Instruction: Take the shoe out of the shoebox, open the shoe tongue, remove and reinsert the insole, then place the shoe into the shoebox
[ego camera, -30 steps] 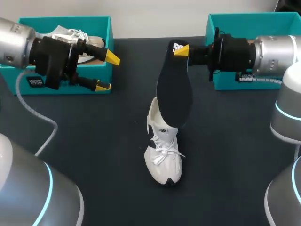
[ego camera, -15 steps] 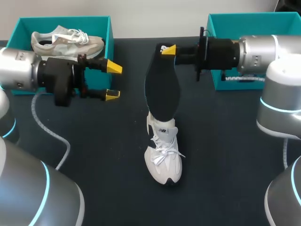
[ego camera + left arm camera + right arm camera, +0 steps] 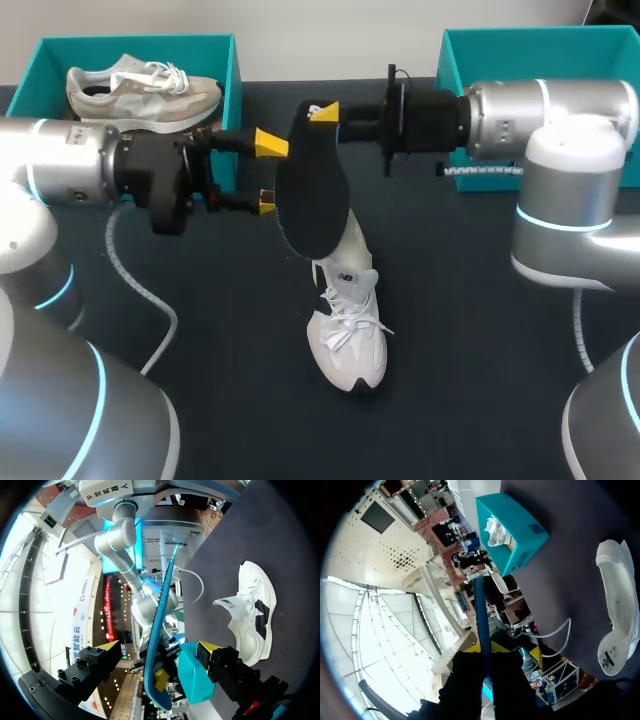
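On our dark matte table, the teal cardboard shoebox sits far left and the white laced sneaker stands mid-table, toe nearest. Our right gripper pinches the thin, flat black insole above the sneaker's collar. Our left gripper is spread, its fingers flanking the insole's edge.

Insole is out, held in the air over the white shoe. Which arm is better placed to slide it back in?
Right, probably. The right gripper is shut on the insole, whose free end points down at the shoe. The left gripper is open, fingers either side of the insole, not gripping it.
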`<act>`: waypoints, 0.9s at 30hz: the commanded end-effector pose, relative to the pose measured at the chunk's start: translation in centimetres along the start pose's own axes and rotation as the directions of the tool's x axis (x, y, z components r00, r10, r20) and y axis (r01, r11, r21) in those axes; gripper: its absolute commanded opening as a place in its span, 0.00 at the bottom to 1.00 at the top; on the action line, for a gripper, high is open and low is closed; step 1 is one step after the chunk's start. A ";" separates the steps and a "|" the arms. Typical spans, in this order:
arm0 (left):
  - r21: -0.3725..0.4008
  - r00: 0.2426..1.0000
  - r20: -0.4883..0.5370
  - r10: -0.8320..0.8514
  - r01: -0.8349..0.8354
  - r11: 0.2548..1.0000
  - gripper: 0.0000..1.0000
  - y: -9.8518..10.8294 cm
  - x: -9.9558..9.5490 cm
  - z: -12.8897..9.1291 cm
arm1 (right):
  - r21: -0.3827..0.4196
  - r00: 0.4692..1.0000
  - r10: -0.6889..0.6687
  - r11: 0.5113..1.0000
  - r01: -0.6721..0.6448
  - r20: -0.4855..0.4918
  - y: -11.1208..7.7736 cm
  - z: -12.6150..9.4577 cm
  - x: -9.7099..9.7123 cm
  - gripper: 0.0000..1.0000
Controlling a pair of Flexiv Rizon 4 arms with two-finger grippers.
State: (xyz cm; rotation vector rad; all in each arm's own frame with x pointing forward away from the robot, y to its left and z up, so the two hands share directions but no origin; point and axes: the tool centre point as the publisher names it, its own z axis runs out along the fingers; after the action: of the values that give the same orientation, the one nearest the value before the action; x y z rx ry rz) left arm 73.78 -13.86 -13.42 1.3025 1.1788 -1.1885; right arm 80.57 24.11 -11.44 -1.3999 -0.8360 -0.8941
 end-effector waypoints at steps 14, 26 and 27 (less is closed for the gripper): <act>0.001 1.000 0.024 0.002 -0.002 1.000 0.19 0.6 0.8 1.1 | 0.023 1.000 0.017 1.000 -0.017 -0.007 0.6 1.0 -0.4 0.00; 0.000 0.999 0.045 0.004 -0.004 1.000 0.13 0.3 0.7 2.2 | 0.033 1.000 0.022 0.999 -0.022 -0.021 0.7 1.7 -1.0 0.00; 0.003 0.999 0.048 0.000 0.000 1.000 0.09 0.3 0.7 2.3 | 0.033 0.999 0.022 0.999 -0.022 -0.023 0.7 1.7 -1.0 0.00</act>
State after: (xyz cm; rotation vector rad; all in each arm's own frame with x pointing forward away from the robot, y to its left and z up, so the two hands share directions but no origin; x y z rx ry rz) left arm 73.98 -15.88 -14.08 1.2728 1.1455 -1.2135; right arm 80.74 25.36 -12.38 -1.3667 -0.8166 -0.8707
